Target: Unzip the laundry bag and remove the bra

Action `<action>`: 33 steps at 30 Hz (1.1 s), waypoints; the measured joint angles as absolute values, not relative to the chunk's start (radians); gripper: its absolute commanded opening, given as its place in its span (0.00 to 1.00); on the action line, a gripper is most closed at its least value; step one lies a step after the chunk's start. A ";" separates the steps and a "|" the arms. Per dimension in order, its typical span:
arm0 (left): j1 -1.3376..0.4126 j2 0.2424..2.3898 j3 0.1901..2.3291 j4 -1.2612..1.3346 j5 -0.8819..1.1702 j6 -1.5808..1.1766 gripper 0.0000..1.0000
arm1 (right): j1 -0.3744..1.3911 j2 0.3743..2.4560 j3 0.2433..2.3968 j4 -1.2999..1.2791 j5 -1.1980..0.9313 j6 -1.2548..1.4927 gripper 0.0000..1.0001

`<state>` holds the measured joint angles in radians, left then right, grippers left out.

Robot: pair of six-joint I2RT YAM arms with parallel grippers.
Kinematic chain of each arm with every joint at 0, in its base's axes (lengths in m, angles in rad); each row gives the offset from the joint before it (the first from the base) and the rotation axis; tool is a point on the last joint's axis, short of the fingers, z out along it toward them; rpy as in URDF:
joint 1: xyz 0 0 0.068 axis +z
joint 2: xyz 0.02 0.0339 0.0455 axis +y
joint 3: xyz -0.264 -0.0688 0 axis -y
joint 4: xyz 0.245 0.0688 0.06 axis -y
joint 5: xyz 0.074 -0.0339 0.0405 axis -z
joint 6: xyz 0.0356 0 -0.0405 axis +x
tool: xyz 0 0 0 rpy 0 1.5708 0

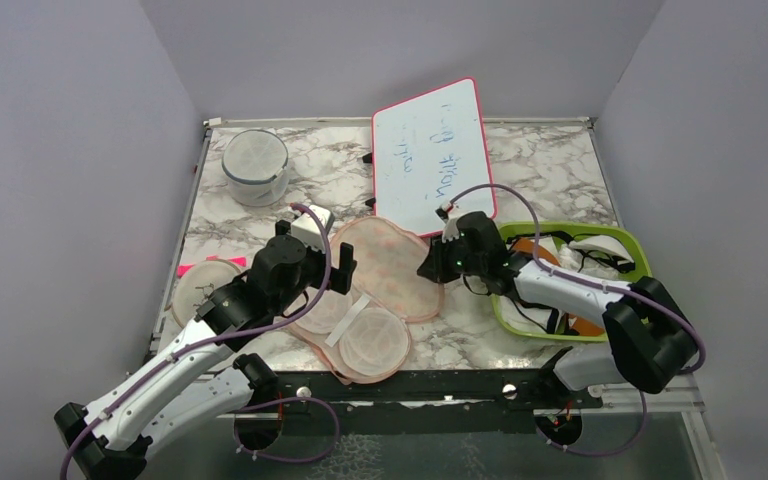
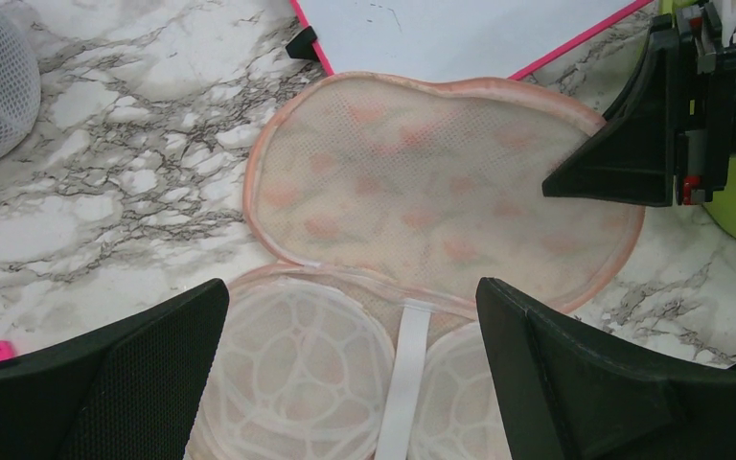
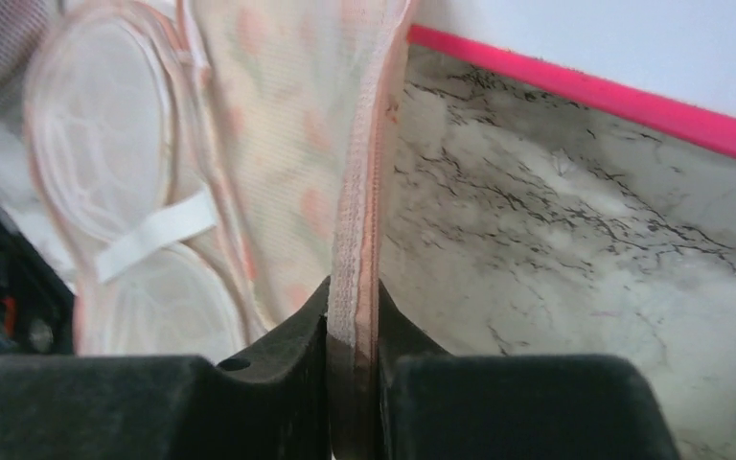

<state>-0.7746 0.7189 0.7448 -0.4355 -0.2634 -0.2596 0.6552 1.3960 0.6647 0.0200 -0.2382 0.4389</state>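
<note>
The peach-pink laundry bag (image 1: 392,262) lies open at the table's middle. Its upper flap (image 2: 422,192) is spread toward the whiteboard. Its lower half (image 1: 360,335) shows two round white cage cups joined by a white strap (image 2: 407,374). My right gripper (image 1: 430,268) is shut on the flap's zip edge (image 3: 353,287) at the right side. My left gripper (image 2: 350,287) is open and empty high above the bag. Rust-orange fabric of the bra (image 1: 535,249) with black straps lies in the green basket (image 1: 640,255), mostly hidden behind my right arm.
A pink-framed whiteboard (image 1: 432,155) lies behind the bag. A round white mesh cylinder (image 1: 256,165) stands at the back left. A round white disc pouch (image 1: 205,285) lies at the left edge. White garments with black straps (image 1: 600,245) share the basket.
</note>
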 measured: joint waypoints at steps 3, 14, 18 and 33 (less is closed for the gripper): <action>-0.775 0.714 0.745 -0.436 -0.268 -0.260 0.99 | 0.655 1.372 0.698 -0.007 -0.240 0.437 0.02; -0.779 0.677 0.745 -0.440 -0.308 -0.264 0.99 | 0.656 1.265 0.991 -0.116 -0.217 0.284 0.01; -0.779 0.647 0.745 -0.441 -0.328 -0.271 0.99 | 0.658 1.272 1.038 -0.162 -0.226 0.206 0.01; -0.779 0.558 0.745 -0.443 -0.396 -0.283 0.99 | 0.907 1.299 0.891 -0.202 -0.228 0.164 0.12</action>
<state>-0.7792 0.5575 0.7448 -0.4431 -0.3962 -0.2832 0.9073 1.2987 0.8906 -0.2024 -0.2276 0.1642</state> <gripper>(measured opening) 0.990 0.060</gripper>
